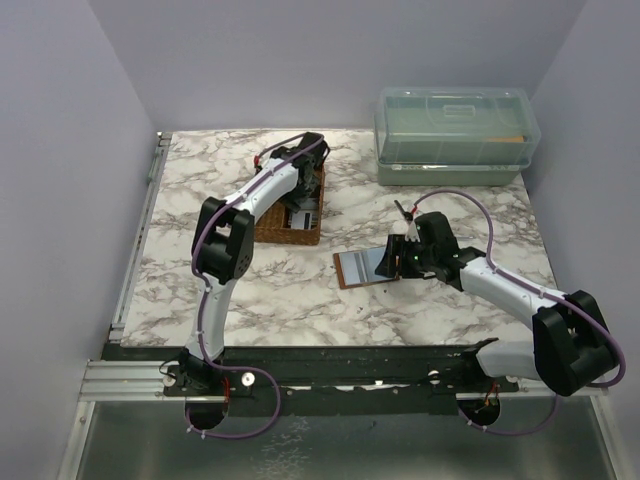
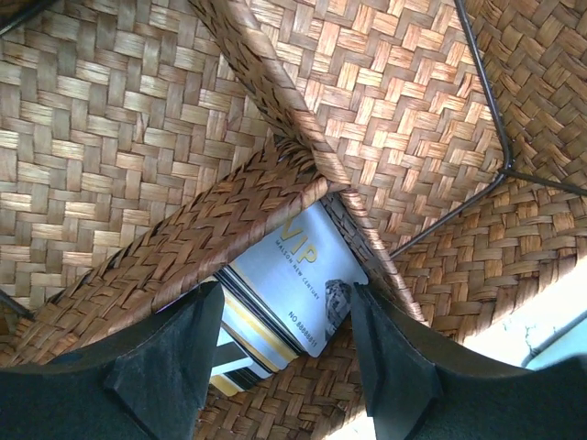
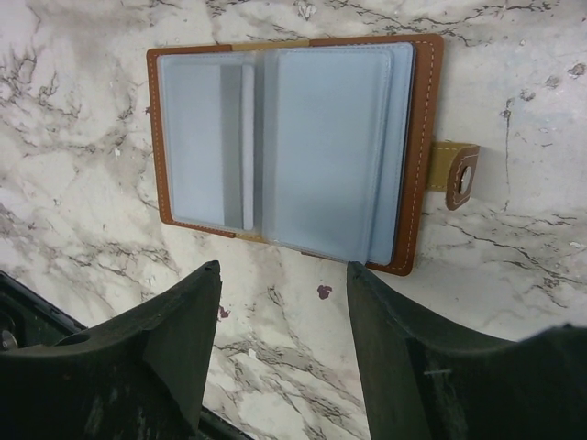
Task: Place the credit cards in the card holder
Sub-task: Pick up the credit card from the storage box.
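The left gripper (image 2: 284,307) stands with its jaws wide apart inside a woven brown basket (image 2: 138,137), straddling a small stack of credit cards (image 2: 298,275). The top card is silver-grey and reads "VIP" in gold, with "NO 8888…" along its lower edge and a line of print too fine to read. The stack lies flat in one compartment, pushed into the corner where the woven dividers meet, with white-and-gold striped cards showing beneath. A thin dark wire (image 2: 486,110) crosses the neighbouring compartment. The right gripper (image 3: 282,275) is likewise spread wide and empty, hovering just short of the card holder (image 3: 321,147). The holder lies opened flat on the marble table (image 3: 73,229), pale blue clear sleeves facing up and its snap tab (image 3: 456,172) sticking out at one side. A lidded translucent box (image 1: 455,125) stands at the table's far right corner.
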Available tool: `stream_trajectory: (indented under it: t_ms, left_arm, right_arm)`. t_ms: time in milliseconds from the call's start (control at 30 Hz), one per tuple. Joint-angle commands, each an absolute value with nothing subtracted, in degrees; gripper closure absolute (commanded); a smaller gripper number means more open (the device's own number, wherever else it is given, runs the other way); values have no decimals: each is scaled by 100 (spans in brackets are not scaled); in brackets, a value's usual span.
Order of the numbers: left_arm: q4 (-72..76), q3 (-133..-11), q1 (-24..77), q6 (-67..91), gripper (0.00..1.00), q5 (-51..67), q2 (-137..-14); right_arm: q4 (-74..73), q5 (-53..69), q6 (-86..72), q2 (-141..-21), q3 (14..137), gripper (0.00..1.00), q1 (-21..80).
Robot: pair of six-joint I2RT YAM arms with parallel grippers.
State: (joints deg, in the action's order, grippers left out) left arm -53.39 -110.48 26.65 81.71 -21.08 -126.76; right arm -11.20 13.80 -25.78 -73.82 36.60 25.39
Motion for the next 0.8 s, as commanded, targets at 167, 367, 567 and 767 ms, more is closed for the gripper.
stream_trajectory:
  t_ms: [167, 367, 567, 767]
  left_arm:
    - [-6613, -11219, 2652, 10753, 36, -2273, -12970]
    - [-6918, -11490, 2629, 10868, 36, -2412, -13287]
    - [-6857, -11037, 2620, 10756, 47, -2530, -13198]
    - [-6706, -10779, 2579, 10212, 61, -2561, -13026]
  right_arm:
    - [-938, 1731, -2419, -7409, 3595, 39, 2487]
    - [-948, 1696, -2435, -7334, 3566, 39, 2486]
    - [-949, 1698, -2444, -7325, 3560, 39, 2478]
    - [-967, 1629, -2461, -7295, 3560, 39, 2479]
